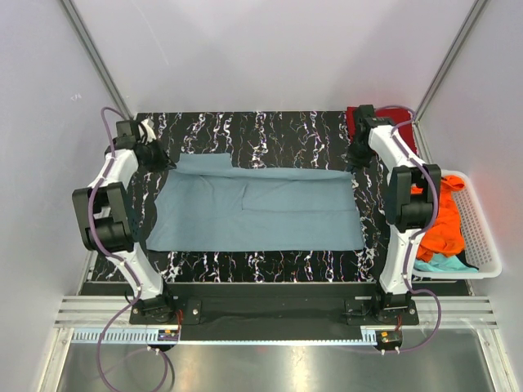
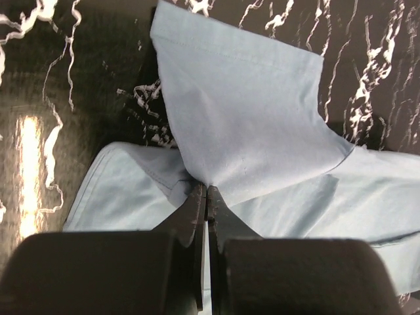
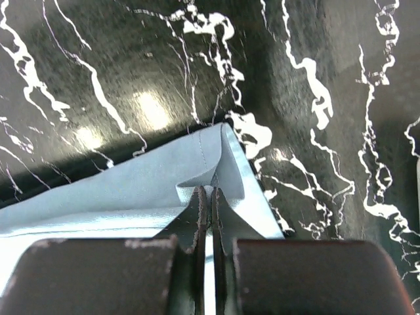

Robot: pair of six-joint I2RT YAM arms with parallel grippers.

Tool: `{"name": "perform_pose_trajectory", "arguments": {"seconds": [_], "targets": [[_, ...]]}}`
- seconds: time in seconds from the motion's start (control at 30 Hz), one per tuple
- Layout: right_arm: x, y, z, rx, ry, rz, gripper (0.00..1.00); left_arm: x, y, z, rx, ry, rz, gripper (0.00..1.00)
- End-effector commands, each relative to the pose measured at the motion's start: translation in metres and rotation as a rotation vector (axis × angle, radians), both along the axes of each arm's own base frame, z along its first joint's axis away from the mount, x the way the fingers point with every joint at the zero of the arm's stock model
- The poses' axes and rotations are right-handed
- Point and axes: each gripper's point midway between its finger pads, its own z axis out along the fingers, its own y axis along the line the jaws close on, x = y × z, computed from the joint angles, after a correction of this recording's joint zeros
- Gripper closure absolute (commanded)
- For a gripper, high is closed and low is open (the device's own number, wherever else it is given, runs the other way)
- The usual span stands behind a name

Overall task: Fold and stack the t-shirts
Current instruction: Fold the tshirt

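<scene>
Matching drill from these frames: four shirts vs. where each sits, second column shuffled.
Things:
1. dusty grey-blue cloth t-shirt
2. dark red cloth t-shirt
3. bright orange cloth t-shirt
4. teal cloth t-shirt

Places:
A. near end of the white slatted plastic basket
B. far right corner of the black marbled table
C. spread mid-table, pinched by left end effector and right end effector
D. heaped mid-basket

Pairs: 1-C, 2-B, 3-D, 4-A

A grey-blue t-shirt lies spread across a black marbled table, the left gripper and right gripper at its far corners. A dark red t-shirt sits far right. An orange t-shirt and a teal t-shirt fill a white slatted basket.
</scene>
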Motion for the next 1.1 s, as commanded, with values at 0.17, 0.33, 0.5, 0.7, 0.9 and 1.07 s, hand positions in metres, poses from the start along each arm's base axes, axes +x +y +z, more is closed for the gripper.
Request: {"name": "perform_pose_trajectory", "arguments": {"seconds": [0.17,0.33,0.5,0.7,0.9,1.07], "targets": [[-0.006,-0.005,0.025,-0.010,-0.077,0.025,1.00,-0.015,0.024,0.012,0.079,-0.030,0.065,1.00],[-0.015,-0.007,0.024,-0.019,-0.070,0.035,1.00,-0.031,0.033,0.001,0.086,0.012,0.114,1.00],[-0.024,-0.007,0.020,-0.016,-0.057,0.035,1.00,-0.045,0.032,-0.014,0.070,0.057,0.134,1.00],[-0.033,-0.009,0.013,-0.028,-0.038,0.028,1.00,-0.053,0.033,-0.025,0.078,0.089,0.146,1.00],[-0.041,-0.011,0.008,-0.031,-0.018,0.021,1.00,-0.060,0.034,-0.031,0.087,0.109,0.157,1.00],[-0.047,-0.012,0.002,-0.036,0.003,0.022,1.00,-0.071,0.035,-0.041,0.097,0.144,0.169,1.00]]}}
